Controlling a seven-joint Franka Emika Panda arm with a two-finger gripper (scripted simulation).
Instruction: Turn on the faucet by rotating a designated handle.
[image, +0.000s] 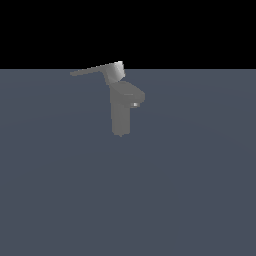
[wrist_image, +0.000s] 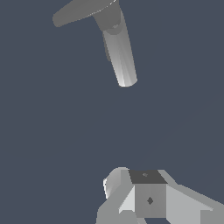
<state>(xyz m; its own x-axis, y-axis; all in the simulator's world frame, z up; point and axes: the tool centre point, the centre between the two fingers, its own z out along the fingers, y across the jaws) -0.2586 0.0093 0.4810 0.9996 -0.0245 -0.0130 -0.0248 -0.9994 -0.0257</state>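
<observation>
While the gripper (wrist_image: 151, 199) hangs clear, I see the faucet (image: 120, 112) untouched.
Handle (image: 92, 70) sits atop it, well apart from the jaws; whether they're spread I cannot tell.

Pretty much wide open here: the only thing sticking up off the flat blue-grey floor (image: 190, 200) is the matte grey upright faucet column (image: 120, 117), with its thin flat grey lever handle (image: 92, 70) jutting toward 9 o'clock.
</observation>
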